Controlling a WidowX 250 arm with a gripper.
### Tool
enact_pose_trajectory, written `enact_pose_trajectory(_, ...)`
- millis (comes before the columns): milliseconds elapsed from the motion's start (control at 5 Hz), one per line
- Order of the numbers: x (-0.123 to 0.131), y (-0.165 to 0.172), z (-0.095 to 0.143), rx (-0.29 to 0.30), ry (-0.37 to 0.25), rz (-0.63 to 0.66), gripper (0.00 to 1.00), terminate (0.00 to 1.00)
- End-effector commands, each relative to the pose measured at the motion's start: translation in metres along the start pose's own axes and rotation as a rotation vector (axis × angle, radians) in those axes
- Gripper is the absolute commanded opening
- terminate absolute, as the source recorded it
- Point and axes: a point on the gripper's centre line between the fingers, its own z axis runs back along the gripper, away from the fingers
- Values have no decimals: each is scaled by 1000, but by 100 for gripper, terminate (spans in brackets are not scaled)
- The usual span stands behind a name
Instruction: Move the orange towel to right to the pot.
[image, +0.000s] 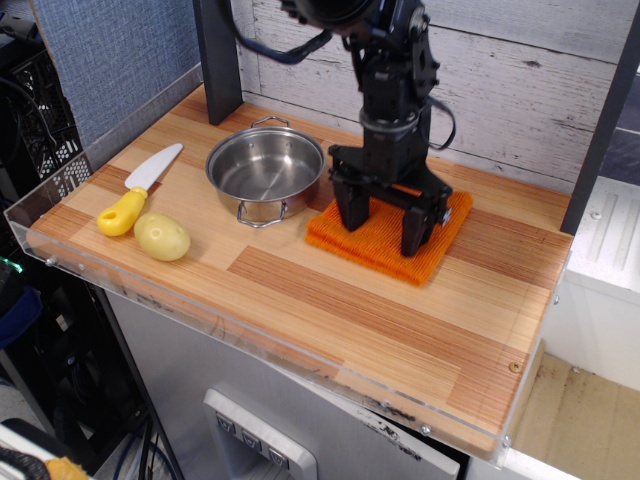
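The orange towel (385, 245) lies flat on the wooden table, just right of the pot (265, 170), its left edge close to the pot's rim. The pot is a shiny steel one with wire loop handles and stands empty. My black gripper (382, 222) points straight down onto the towel. Its two fingers are spread apart and their tips rest on the cloth, one at the left part and one at the right. The back part of the towel is hidden behind the gripper.
A yellow-handled knife (138, 190) and a yellow potato (163, 236) lie at the table's left. A clear plastic rim (200, 315) runs along the front edge. A dark post (218, 55) stands behind the pot. A wood-plank wall is close behind the arm.
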Motion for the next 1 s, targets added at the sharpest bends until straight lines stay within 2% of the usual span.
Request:
enact_pose_trajectory(0,25,4,-10,-29,-2,-13,100,0)
enact_pose_trajectory(200,26,3,-5,-33,-13,-9,100,0)
enact_pose_trajectory(400,23,0,11,-27,-42,-14,100,0)
enact_pose_trajectory(600,26,-3,48,-13,-113,-12,100,0)
enact_pose_trajectory(800,40,3,96,-38,-202,16,100,0)
